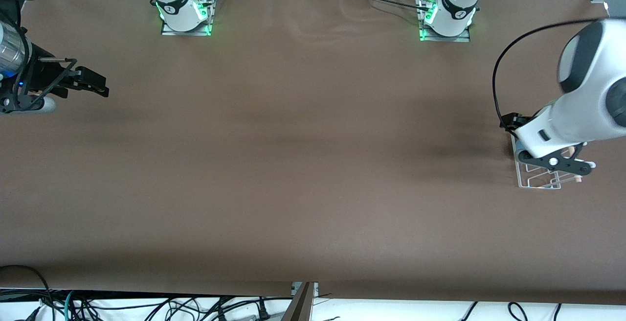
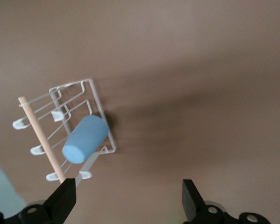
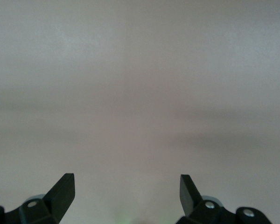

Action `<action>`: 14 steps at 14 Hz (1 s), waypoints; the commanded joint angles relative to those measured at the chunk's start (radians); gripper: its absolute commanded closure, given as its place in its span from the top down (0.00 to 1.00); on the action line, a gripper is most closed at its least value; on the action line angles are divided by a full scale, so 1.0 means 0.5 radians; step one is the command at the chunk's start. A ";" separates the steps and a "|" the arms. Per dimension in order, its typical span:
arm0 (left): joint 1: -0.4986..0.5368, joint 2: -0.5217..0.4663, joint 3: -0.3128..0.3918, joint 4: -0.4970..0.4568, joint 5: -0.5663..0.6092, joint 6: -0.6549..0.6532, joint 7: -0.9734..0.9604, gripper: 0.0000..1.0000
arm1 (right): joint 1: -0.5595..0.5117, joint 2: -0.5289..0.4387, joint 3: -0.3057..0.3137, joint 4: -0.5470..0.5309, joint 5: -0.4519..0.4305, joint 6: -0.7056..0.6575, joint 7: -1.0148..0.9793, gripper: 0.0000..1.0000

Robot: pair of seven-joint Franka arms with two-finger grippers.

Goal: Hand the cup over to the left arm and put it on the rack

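The light-blue cup [image 2: 84,139] lies on its side on the white wire rack [image 2: 97,97], next to the wooden dowel [image 2: 39,137]. My left gripper [image 2: 128,198] is open and empty, up over bare table just beside the rack, apart from the cup. In the front view the left gripper [image 1: 510,122] and its white wrist cover most of the rack [image 1: 538,183]; only a sliver of the cup [image 1: 520,151] shows. My right gripper [image 1: 95,84] is open and empty, waiting over the table at the right arm's end; its wrist view [image 3: 127,191] shows only bare table.
The brown table [image 1: 303,164] bears nothing else. Both arm bases [image 1: 183,12] [image 1: 447,17] stand along its back edge. The left arm's black cable [image 1: 499,76] loops above the rack.
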 commanded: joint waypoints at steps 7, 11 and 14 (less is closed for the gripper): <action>0.095 0.012 0.028 0.140 -0.394 0.194 -0.146 1.00 | -0.011 0.019 0.008 0.048 -0.006 -0.004 -0.032 0.99; -0.339 -0.359 0.579 -0.286 -0.511 0.461 -0.149 1.00 | -0.011 0.019 0.008 0.048 -0.006 -0.001 -0.029 0.99; -0.641 -0.635 0.926 -0.712 -0.532 0.706 -0.152 1.00 | -0.011 0.019 0.008 0.048 -0.006 -0.001 -0.032 0.99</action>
